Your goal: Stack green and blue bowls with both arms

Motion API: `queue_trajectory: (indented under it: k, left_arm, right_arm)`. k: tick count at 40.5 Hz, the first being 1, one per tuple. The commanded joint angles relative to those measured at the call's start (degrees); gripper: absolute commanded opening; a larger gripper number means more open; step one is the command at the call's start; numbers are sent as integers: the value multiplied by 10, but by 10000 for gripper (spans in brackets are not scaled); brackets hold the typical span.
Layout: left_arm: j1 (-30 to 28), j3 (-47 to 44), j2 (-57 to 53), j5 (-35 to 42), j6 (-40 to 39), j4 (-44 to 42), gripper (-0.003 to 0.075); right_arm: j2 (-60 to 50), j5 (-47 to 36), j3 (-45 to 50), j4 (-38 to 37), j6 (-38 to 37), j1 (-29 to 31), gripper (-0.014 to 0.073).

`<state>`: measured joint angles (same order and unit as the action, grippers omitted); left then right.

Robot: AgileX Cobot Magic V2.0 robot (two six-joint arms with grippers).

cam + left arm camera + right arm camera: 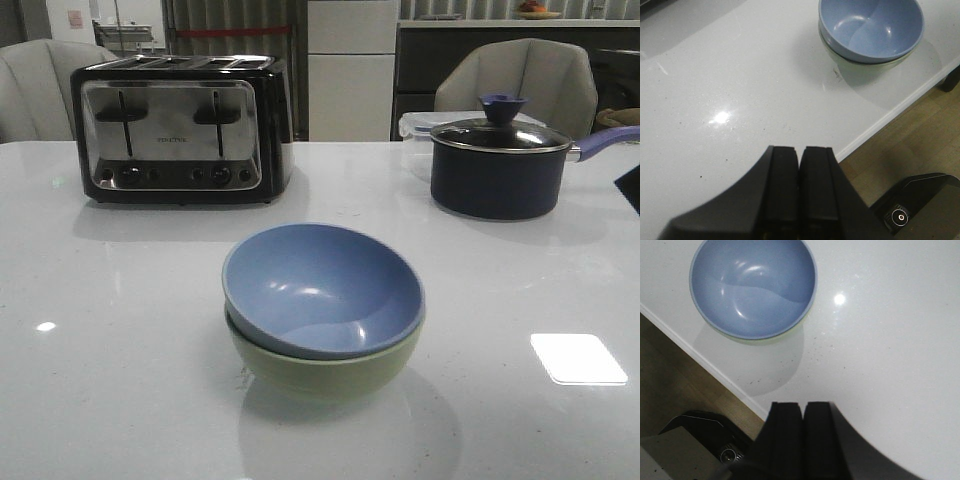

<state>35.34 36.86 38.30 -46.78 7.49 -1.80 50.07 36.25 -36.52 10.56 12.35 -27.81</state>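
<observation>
The dusty blue bowl [322,287] sits tilted inside the pale sage green bowl [325,372] at the middle of the white table, near its front edge. The stack also shows in the left wrist view, blue bowl [871,29] over green bowl [865,72], and in the right wrist view, blue bowl [753,286] with a sliver of the green bowl [790,332] under it. My left gripper [800,150] is shut and empty, over the table's front edge, well apart from the bowls. My right gripper [803,405] is shut and empty, also apart from them. Neither gripper shows in the front view.
A chrome and black toaster [180,130] stands at the back left. A dark lidded saucepan [497,165] with a purple-blue handle stands at the back right, a clear container behind it. The table's front edge [890,112] drops to a wooden floor.
</observation>
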Motion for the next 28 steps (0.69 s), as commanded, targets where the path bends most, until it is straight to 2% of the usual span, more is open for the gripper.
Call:
queue_trajectory:
  k: [1,6,11,21,28]
  left_arm:
    - [1,16,0,38,-5,4,93]
    - [-1,15,-16,44,-5,-9,93]
    - [-54,1,-61,82,-5,1,93]
    - [-181,-131,-214,279,-5,18,93]
    - [-256,-241,-326,372,-5,44,93]
  right_arm:
    - [-7,-35,-15,-1,4,0,55]
    - [-7,-35,-15,-1,4,0,55]
    - [-7,-35,-15,-1,4,0,55]
    - [-7,-35,-15,-1,4,0,55]
    - [-7,-35,-15,-1,4,0,55]
